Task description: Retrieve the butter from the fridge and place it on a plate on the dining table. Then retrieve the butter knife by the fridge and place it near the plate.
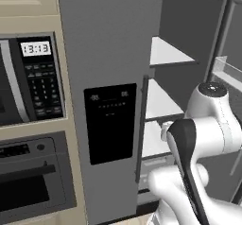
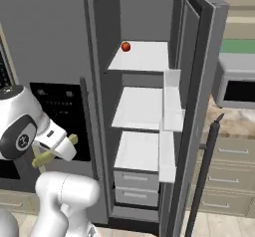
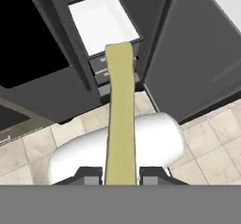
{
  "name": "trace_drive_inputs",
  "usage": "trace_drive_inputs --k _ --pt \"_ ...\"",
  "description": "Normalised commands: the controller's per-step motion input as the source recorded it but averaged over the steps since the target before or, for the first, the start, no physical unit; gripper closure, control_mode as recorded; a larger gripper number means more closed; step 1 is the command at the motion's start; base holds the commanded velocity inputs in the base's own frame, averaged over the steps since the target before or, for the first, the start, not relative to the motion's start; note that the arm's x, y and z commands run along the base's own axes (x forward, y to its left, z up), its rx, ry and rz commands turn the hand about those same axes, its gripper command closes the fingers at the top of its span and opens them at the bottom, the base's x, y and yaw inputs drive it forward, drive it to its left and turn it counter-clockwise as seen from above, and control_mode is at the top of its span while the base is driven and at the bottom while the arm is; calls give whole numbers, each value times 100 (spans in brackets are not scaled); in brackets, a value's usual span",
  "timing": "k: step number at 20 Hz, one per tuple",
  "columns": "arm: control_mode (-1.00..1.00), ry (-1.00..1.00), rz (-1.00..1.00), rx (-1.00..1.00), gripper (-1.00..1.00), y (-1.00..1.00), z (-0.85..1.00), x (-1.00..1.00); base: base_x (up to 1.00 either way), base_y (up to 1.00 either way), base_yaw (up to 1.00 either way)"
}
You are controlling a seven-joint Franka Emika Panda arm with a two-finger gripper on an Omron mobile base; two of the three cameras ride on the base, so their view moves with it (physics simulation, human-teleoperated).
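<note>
A kitchen wall of beige cabinets frames the grey fridge (image 1: 108,54) in the left base view, its right door swung open on white shelves, a microwave (image 1: 28,80) at left. From the right base view, a small red fruit (image 2: 126,46) sits on the top shelf while the gripper (image 2: 56,149) carries the butter (image 2: 50,154) outside the fridge. The hand view shows the jaws closed tight on the olive-yellow stick above the tiled floor (image 3: 212,138).
</note>
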Motion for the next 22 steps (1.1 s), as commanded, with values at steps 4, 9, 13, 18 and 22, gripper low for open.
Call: trace_drive_inputs --k 4,9,13,18,22 --pt "100 0 0 0 100 0 0 0 -25 100 -2" --pt "100 0 0 0 100 0 0 0 -67 57 -63" --pt "100 0 0 0 100 0 0 0 -61 46 -83" --pt "100 0 0 0 100 0 0 0 -7 4 -98" --pt "100 0 0 0 100 0 0 0 0 0 -97"
